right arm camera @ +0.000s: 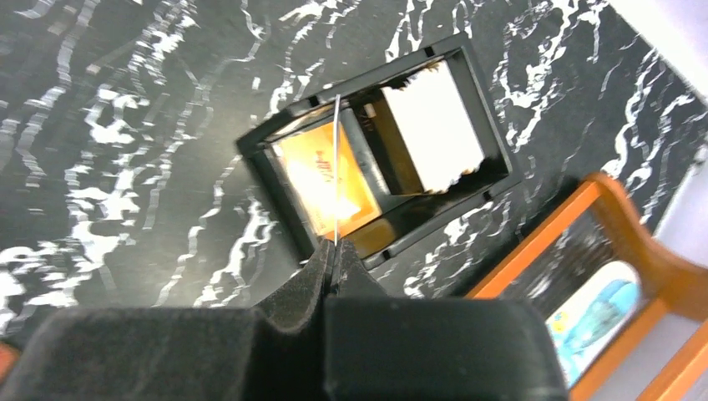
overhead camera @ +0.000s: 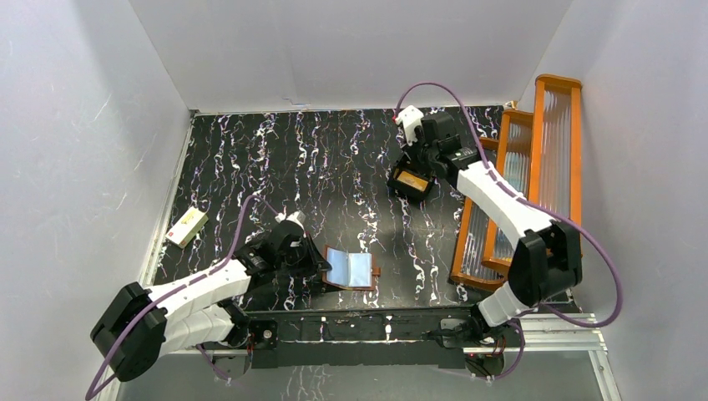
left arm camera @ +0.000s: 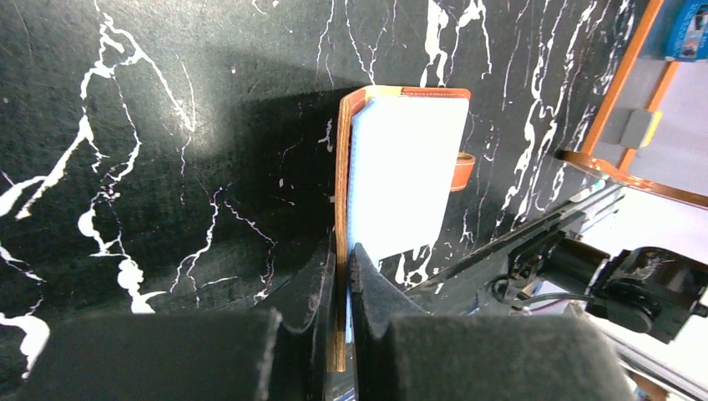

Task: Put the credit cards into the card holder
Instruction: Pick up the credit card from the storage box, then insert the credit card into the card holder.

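Early going, it is judged: no card can be made out in the card holder [overhead camera: 351, 269]. It is laid open at six o'clock on the table, its edge pinched by the left gripper [left arm camera: 344, 259]. At one o'clock, an orange card [right arm camera: 321, 180] and a white card [right arm camera: 434, 125] are held in the black tray [right arm camera: 442, 213]. Above it, a thin card [right arm camera: 336, 167] is clamped edge-on by the right gripper [right arm camera: 336, 255].

Bright, even light fills the top view, and the walls [overhead camera: 351, 50] are pale. In the left wrist view the wallet [left arm camera: 401, 167] glares white, a soft shadow darkens the table [left arm camera: 125, 209] to its left, and the near fingers [left arm camera: 376, 292] are blurred. The right wrist view is soft; the tray [right arm camera: 434, 219] contents are blown out and the card [right arm camera: 336, 167] is a bright line.
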Action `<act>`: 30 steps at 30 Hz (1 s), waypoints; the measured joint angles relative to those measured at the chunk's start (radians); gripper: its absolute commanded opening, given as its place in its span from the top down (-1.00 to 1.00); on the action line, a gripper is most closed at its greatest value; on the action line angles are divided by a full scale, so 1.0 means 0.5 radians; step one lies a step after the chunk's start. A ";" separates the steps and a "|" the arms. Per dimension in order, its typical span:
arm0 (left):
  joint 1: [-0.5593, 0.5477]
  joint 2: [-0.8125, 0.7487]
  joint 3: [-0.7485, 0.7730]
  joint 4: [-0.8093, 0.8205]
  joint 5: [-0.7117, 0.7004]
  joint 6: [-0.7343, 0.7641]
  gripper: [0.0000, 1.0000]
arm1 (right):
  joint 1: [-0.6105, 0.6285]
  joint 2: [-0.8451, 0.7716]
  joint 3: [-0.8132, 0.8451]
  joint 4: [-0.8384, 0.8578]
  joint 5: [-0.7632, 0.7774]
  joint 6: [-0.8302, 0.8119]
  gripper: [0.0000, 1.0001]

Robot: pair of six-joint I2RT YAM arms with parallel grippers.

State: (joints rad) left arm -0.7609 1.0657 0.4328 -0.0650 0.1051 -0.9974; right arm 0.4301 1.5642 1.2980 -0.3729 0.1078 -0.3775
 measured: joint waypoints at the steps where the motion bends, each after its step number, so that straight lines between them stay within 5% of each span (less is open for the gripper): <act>1: 0.000 -0.017 -0.020 0.031 0.003 -0.022 1.00 | 0.008 -0.040 0.000 -0.025 -0.017 0.085 1.00; 13: 0.002 -0.015 -0.285 0.603 0.078 -0.366 1.00 | 0.137 -0.584 -0.296 -0.080 -0.343 1.289 1.00; 19: 0.006 -0.005 -0.299 0.655 0.085 -0.421 0.40 | 0.272 -0.752 -0.639 0.056 -0.489 1.731 1.00; 30: 0.011 -0.111 -0.307 0.369 0.050 -0.368 0.25 | 0.716 -0.756 -1.112 0.390 -0.476 2.345 1.00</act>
State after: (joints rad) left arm -0.7555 1.0100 0.2794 0.1192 0.1303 -1.1812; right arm 0.7883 1.1862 0.7418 -0.1780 -0.1303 0.7952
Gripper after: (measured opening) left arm 0.364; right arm 0.013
